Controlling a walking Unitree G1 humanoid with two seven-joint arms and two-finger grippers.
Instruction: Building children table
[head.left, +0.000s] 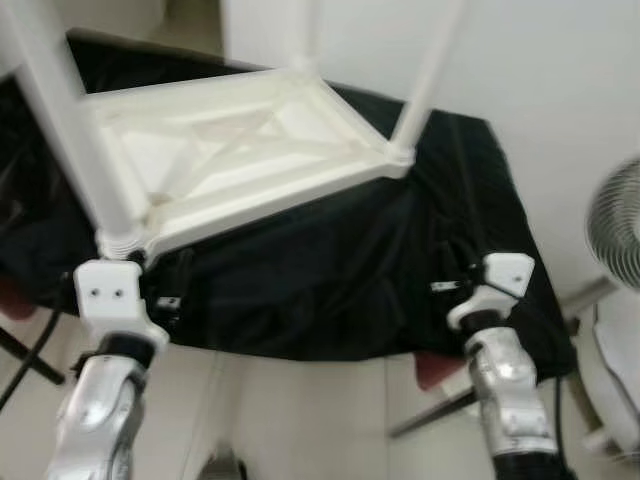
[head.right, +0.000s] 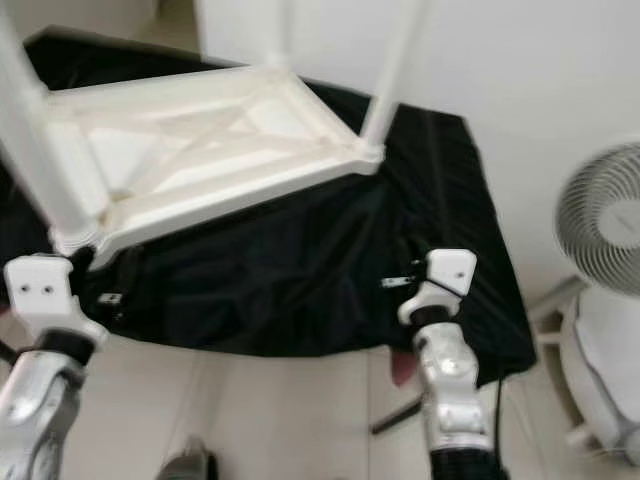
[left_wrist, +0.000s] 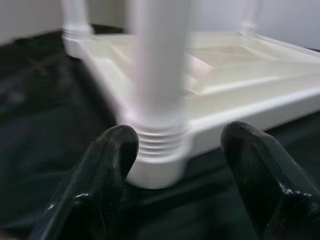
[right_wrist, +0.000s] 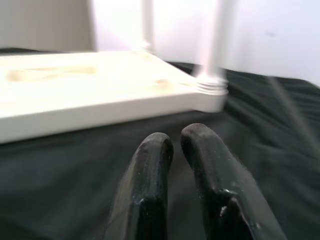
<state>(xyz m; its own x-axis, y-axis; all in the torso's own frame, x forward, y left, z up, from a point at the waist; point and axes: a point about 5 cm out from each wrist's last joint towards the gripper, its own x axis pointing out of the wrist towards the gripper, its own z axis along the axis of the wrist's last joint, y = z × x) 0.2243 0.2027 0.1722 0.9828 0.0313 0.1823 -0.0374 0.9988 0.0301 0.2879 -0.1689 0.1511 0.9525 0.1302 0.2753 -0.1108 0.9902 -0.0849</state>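
A white plastic children's table (head.left: 250, 150) lies upside down on a surface draped in black cloth (head.left: 350, 270), its legs pointing up. The near-left leg (head.left: 70, 130) stands in its corner socket, with a threaded collar (left_wrist: 160, 142) at its base. My left gripper (left_wrist: 180, 135) is open just in front of that collar, one finger to each side, not touching it. The right-corner leg (head.left: 430, 70) stands upright too. My right gripper (right_wrist: 177, 137) is shut and empty, low over the cloth, short of the table's right corner (right_wrist: 210, 97).
A white fan (head.right: 605, 225) stands on the floor to the right, close to my right arm (head.right: 445, 380). The cloth's front edge hangs just before my wrists, over a pale floor (head.left: 300, 420). A white wall rises behind the table.
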